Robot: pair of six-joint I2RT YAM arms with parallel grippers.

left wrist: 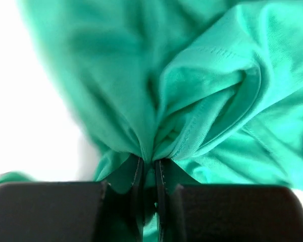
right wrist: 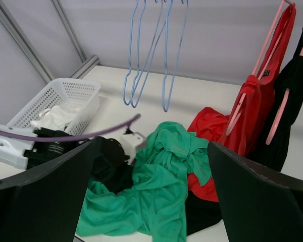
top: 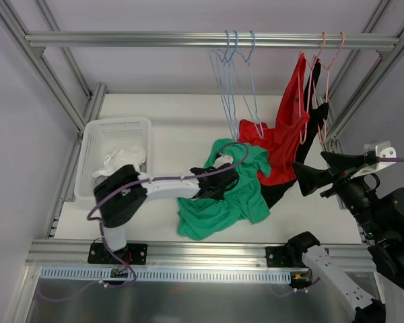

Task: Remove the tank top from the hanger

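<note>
The green tank top (top: 219, 202) lies heaped on the table (top: 168, 134), a fold pinched in the left gripper's (left wrist: 149, 171) closed jaws. The right gripper (top: 321, 171) is held wide, empty. If the green one is dragged, the touching red tank top (top: 283, 138) could be pulled along.

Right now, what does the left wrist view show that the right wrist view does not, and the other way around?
Only the left wrist view: a close look at the left gripper shut on a fold of the green garment.
Only the right wrist view: the open right gripper, empty blue hangers, a red tank top and a black garment on pink hangers, and a white basket holding white cloth.
Both: the green garment. The right wrist view also shows the left gripper from outside, its pinch hidden.
</note>
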